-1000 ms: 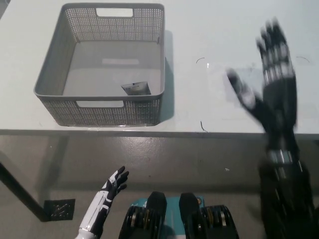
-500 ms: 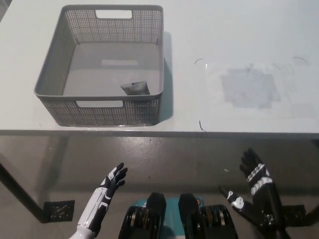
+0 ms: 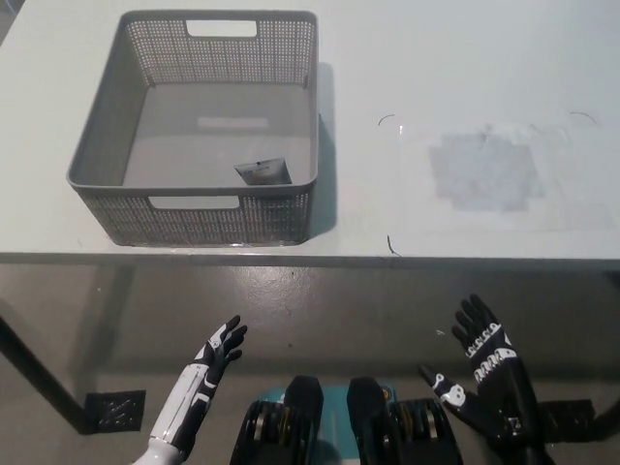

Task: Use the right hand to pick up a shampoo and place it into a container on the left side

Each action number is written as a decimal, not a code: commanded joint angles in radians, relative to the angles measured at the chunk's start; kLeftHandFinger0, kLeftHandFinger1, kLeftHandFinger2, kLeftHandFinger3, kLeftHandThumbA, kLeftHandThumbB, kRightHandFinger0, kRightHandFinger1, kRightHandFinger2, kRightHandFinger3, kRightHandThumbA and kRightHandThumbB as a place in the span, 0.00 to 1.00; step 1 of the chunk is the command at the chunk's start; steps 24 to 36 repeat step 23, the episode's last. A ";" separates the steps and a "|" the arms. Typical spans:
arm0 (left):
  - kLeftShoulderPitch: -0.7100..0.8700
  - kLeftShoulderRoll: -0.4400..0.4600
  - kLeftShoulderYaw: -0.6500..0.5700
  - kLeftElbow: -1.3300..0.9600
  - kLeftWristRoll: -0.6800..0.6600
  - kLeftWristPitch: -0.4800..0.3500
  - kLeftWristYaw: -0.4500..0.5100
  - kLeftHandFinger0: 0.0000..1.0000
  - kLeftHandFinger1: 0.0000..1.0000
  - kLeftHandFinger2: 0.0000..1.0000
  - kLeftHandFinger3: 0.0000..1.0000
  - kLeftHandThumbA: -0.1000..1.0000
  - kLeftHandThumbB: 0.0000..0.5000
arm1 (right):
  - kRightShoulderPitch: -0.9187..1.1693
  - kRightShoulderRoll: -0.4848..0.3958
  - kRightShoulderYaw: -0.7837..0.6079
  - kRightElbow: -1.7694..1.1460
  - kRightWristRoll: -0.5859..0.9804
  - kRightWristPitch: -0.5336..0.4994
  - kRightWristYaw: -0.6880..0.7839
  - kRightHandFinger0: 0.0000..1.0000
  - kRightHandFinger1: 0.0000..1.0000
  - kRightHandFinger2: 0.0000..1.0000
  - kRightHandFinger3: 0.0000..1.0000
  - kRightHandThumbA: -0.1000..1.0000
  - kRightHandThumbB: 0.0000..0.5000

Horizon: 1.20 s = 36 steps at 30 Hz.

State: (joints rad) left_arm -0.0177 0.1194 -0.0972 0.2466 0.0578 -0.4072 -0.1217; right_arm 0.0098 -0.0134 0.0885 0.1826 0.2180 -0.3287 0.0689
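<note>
Head view shows me the shampoo sachet [image 3: 263, 172] lying inside the grey basket [image 3: 208, 225], near its front wall, so both released robot hands, right [image 3: 484, 383] and left [image 3: 221, 351], idle below the worktop [image 3: 465, 77].

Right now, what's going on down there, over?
Right hand open, empty, below the table edge. Left hand open, resting low. Shampoo lying in the grey basket, near its front wall. Nothing in the way.

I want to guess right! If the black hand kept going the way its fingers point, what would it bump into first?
Probably the table's front edge. The right hand is open below it, fingers pointing up the picture towards it. Depth is unclear, so it might slip underneath instead.
</note>
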 commanded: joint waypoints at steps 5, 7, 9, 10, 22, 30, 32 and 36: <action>-0.005 0.001 0.015 -0.008 -0.006 -0.017 0.011 1.00 1.00 1.00 1.00 1.00 0.15 | -0.042 0.010 -0.019 0.026 0.004 -0.039 0.030 1.00 1.00 1.00 1.00 0.87 0.30; -0.002 0.001 0.018 -0.006 -0.013 -0.021 0.010 1.00 1.00 1.00 1.00 1.00 0.15 | -0.044 0.011 -0.019 0.028 0.003 -0.038 0.032 1.00 1.00 1.00 1.00 0.87 0.31; 0.003 -0.001 0.019 -0.009 -0.018 -0.011 0.008 1.00 1.00 1.00 1.00 1.00 0.19 | -0.041 0.011 -0.018 0.022 0.004 -0.025 0.033 1.00 1.00 1.00 1.00 0.86 0.31; 0.004 -0.001 0.018 -0.011 -0.023 -0.005 0.004 1.00 1.00 1.00 1.00 1.00 0.20 | -0.039 0.011 -0.018 0.015 0.003 -0.016 0.031 1.00 1.00 1.00 1.00 0.86 0.30; 0.019 -0.007 0.021 0.002 -0.023 -0.016 0.009 1.00 1.00 1.00 1.00 1.00 0.19 | -0.030 0.010 -0.012 0.027 -0.031 -0.023 0.024 1.00 1.00 1.00 1.00 0.83 0.30; 0.019 -0.007 0.021 0.002 -0.023 -0.016 0.009 1.00 1.00 1.00 1.00 1.00 0.19 | -0.030 0.010 -0.012 0.027 -0.031 -0.023 0.024 1.00 1.00 1.00 1.00 0.83 0.30; 0.019 -0.007 0.021 0.002 -0.023 -0.016 0.009 1.00 1.00 1.00 1.00 1.00 0.19 | -0.030 0.010 -0.012 0.027 -0.031 -0.023 0.024 1.00 1.00 1.00 1.00 0.83 0.30; 0.019 -0.007 0.021 0.002 -0.023 -0.016 0.009 1.00 1.00 1.00 1.00 1.00 0.19 | -0.030 0.010 -0.012 0.027 -0.031 -0.023 0.024 1.00 1.00 1.00 1.00 0.83 0.30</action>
